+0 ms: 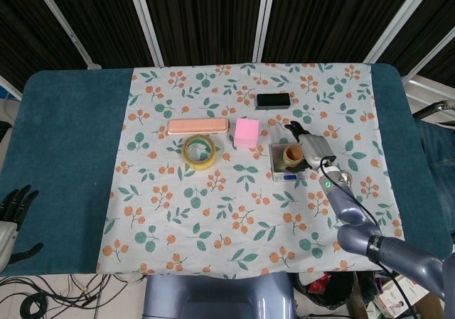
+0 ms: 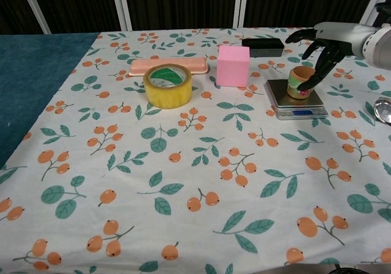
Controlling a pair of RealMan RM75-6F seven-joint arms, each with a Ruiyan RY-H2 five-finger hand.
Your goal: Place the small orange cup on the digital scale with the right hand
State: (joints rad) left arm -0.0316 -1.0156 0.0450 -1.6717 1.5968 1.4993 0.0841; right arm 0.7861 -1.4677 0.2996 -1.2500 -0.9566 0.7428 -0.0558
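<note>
The small orange cup (image 2: 299,82) (image 1: 292,154) stands upright on the silver digital scale (image 2: 283,96) (image 1: 279,168), toward the platform's right side. My right hand (image 2: 322,41) (image 1: 311,146) hovers just right of and above the cup with its fingers spread. One dark fingertip (image 2: 305,85) reaches down along the cup's right side, and I cannot tell if it touches. Nothing is gripped. My left hand (image 1: 11,214) hovers over the table's front left corner, fingers apart and empty.
A pink cube (image 2: 233,66) sits just left of the scale, with a black box (image 2: 263,46) behind it. A yellow tape roll (image 2: 168,85) and a salmon case (image 2: 168,65) lie further left. A shiny round object (image 2: 383,110) sits at the right edge.
</note>
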